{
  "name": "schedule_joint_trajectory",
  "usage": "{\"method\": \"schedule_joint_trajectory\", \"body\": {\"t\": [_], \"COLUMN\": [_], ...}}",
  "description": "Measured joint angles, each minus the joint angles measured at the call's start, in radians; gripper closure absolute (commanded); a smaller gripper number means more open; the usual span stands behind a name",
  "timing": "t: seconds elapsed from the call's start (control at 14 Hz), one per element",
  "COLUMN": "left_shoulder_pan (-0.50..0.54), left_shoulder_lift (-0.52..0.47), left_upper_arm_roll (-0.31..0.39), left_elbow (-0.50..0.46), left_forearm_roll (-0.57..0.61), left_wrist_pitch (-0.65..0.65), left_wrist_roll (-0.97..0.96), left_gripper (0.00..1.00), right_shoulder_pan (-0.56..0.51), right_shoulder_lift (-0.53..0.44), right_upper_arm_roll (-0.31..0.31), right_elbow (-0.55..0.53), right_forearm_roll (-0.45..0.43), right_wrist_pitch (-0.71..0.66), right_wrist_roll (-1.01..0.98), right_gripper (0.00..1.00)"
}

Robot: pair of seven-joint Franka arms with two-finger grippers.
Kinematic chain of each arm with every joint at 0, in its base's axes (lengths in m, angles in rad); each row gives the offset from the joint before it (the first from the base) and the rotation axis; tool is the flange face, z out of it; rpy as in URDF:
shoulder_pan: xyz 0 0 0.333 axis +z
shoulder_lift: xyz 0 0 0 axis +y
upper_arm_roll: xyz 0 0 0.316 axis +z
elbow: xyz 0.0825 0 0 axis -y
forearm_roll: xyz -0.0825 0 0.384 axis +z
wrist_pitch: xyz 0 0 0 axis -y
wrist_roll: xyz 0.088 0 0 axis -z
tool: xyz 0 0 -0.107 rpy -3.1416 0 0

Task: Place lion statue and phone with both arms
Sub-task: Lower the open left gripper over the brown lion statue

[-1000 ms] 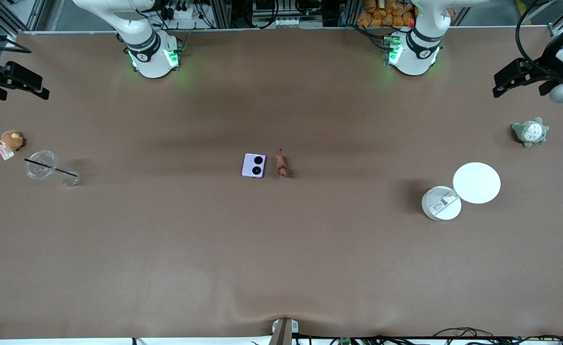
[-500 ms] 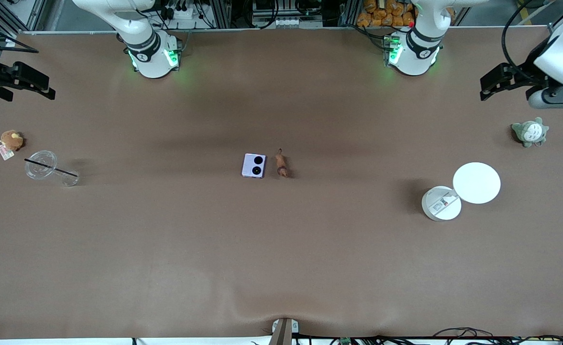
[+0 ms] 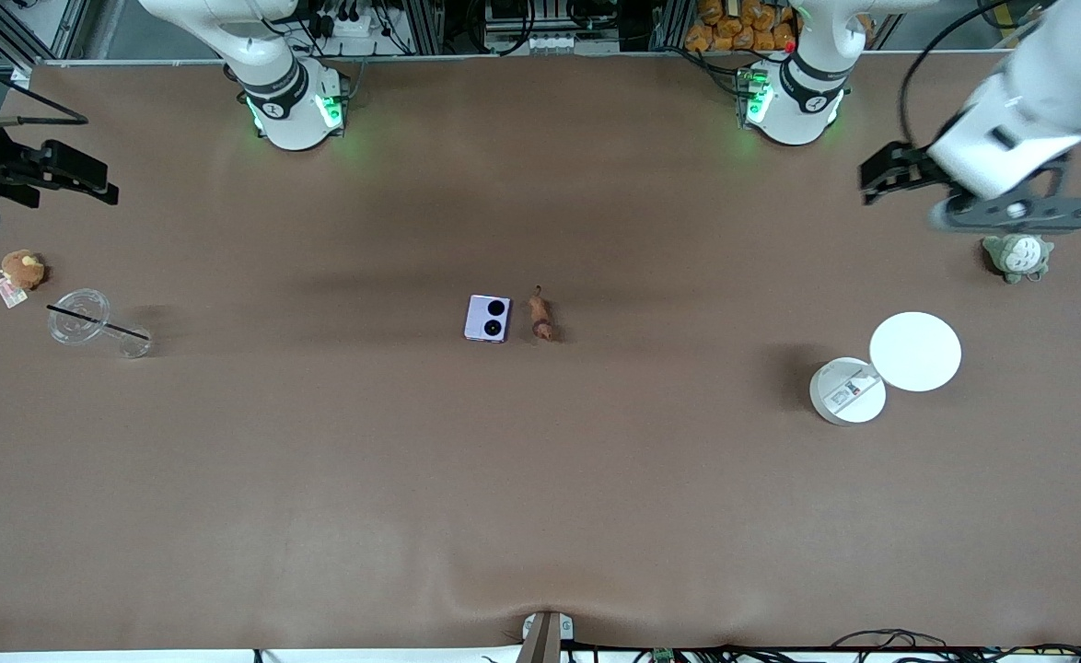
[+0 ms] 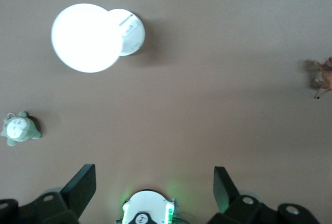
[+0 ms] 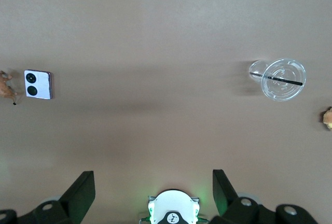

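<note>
The pale-lavender phone (image 3: pixel 488 319) lies flat at the table's middle, camera circles up. The small reddish-brown lion statue (image 3: pixel 541 316) lies right beside it, toward the left arm's end. My left gripper (image 3: pixel 875 177) is open and empty, up in the air at the left arm's end, above the table near the grey-green plush. My right gripper (image 3: pixel 98 182) is open and empty, up at the right arm's end. The left wrist view (image 4: pixel 154 183) shows the lion (image 4: pixel 324 76) at its edge. The right wrist view (image 5: pixel 153 183) shows the phone (image 5: pixel 38 84) and the lion (image 5: pixel 6 86).
A grey-green plush (image 3: pixel 1017 255) and two white round discs (image 3: pixel 914 351) (image 3: pixel 847 390) lie at the left arm's end. A brown plush with a tag (image 3: pixel 21 269) and a clear cup with a straw (image 3: pixel 80 318) lie at the right arm's end.
My left arm has swung in from the table's end toward the middle, its gripper now farther over the table. My right gripper has shifted a little inward. Phone and lion have not moved.
</note>
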Motion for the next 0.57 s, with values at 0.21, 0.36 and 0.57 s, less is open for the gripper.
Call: {"method": "schedule_joint_trajectory", "body": {"t": [0.21, 0.36, 0.57], "left_shoulder_pan": [-0.007, -0.037, -0.153], "left_shoulder_lift": [0.075, 0.129, 0.225], "left_upper_arm_roll": [-0.097, -0.128, -0.133], "left_elbow": [-0.001, -0.002, -0.01], "left_forearm_roll": [0.0, 0.0, 0.041], "left_wrist_pitch": [0.063, 0.126, 0.239], "left_wrist_roll": [-0.133, -0.204, -0.34], "left_gripper": [0.0, 0.0, 0.0], "right_shoulder_pan": [0.001, 0.0, 0.0], "right_shoulder_lift": [0.011, 0.013, 0.014], "right_upper_arm_roll": [0.001, 0.0, 0.0], "right_elbow": [-0.023, -0.041, -0.05], "right_forearm_roll": [0.0, 0.0, 0.001], "right_wrist_pitch": [0.0, 0.001, 0.001], "right_wrist_roll": [0.0, 0.001, 0.001], "right_gripper": [0.0, 0.0, 0.0]}}
